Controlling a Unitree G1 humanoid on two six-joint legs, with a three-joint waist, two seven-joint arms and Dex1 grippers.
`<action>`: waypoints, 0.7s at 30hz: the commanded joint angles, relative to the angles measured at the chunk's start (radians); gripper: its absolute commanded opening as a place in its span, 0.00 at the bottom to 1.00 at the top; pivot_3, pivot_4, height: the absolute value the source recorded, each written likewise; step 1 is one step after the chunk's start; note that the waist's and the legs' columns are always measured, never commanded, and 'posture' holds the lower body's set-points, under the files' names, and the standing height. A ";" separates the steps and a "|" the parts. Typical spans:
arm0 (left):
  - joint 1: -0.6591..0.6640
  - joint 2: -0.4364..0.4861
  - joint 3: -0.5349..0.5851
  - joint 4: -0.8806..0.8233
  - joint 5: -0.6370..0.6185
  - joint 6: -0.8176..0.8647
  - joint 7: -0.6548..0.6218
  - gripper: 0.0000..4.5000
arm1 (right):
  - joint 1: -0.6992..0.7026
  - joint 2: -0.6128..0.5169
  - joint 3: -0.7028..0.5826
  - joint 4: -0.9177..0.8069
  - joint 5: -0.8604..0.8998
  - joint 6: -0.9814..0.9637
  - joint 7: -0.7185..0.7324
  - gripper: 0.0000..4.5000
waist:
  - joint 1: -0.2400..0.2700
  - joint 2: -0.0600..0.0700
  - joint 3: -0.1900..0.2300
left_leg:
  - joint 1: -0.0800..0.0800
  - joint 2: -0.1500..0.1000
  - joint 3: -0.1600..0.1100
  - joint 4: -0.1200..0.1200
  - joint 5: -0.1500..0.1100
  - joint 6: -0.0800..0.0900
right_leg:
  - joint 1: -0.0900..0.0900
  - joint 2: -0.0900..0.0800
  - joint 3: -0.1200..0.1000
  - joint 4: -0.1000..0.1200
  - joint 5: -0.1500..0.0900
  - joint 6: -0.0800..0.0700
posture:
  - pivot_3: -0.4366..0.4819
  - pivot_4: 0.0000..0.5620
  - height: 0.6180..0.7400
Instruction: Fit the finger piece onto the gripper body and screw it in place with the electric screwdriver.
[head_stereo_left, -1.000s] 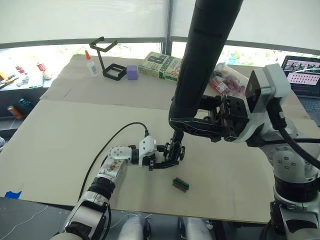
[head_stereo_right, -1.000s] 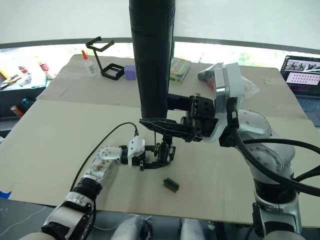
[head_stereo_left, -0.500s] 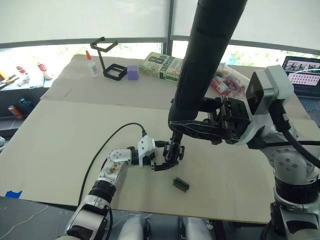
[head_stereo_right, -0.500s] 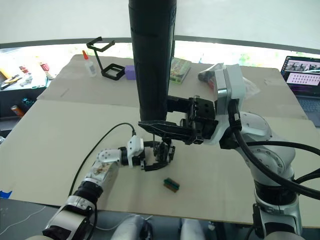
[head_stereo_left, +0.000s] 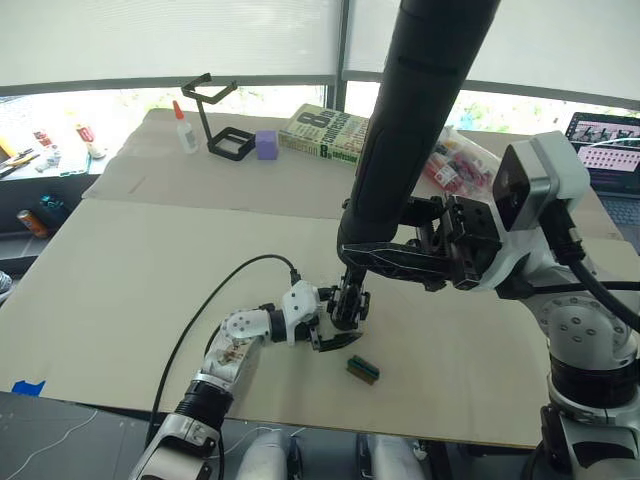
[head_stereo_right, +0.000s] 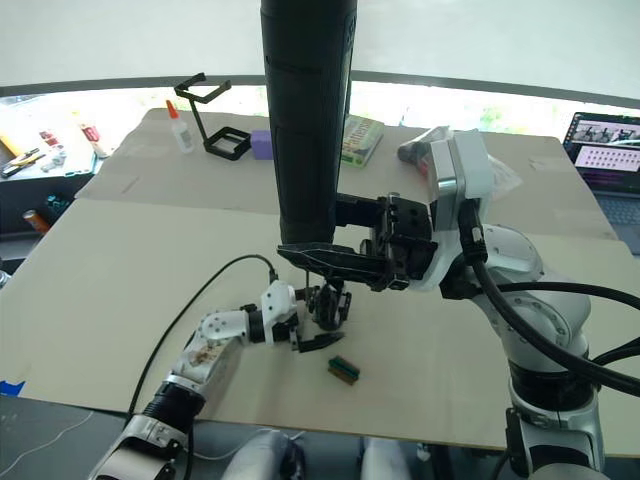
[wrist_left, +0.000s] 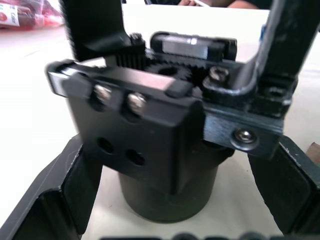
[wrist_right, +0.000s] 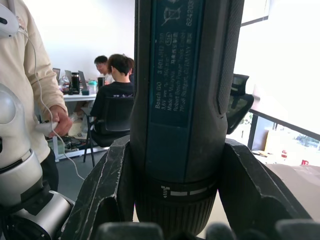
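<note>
While my right gripper (head_stereo_right: 335, 262) clamps the screwdriver (head_stereo_right: 305, 110) upright over the gripper body (head_stereo_left: 347, 303), my left gripper (head_stereo_left: 330, 332) brackets its base, fingers spread.

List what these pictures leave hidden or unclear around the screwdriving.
- Bit tip of the electric screwdriver: head views, too small against the gripper body.
- Finger piece: cannot be picked out.
- Left gripper: whether it touches the gripper body is unclear.
</note>
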 joint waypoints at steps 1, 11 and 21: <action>0.002 -0.001 -0.011 -0.013 0.015 0.008 0.026 0.99 | -0.031 0.005 -0.021 -0.014 0.008 -0.010 0.006 0.43 | 0.000 0.000 0.000 | 0.000 0.000 0.000 0.000 0.000 0.000 | 0.000 0.000 0.000 0.000 0.000 0.000 | 0.48 0.27 1.00; -0.001 0.014 -0.020 0.016 0.017 0.008 0.023 0.54 | -0.058 0.009 0.003 0.003 -0.018 -0.003 0.013 0.43 | 0.000 0.000 0.000 | 0.000 0.000 0.000 0.000 0.000 0.000 | 0.000 0.000 0.000 0.000 0.000 0.000 | 0.48 0.27 1.00; -0.002 0.014 -0.026 0.034 0.020 0.003 0.024 0.54 | -0.090 0.036 0.070 0.033 -0.076 0.018 0.022 0.43 | 0.000 0.000 0.000 | 0.000 0.000 0.000 0.000 0.000 0.000 | 0.000 0.000 0.000 0.000 0.000 0.000 | 0.48 0.27 1.00</action>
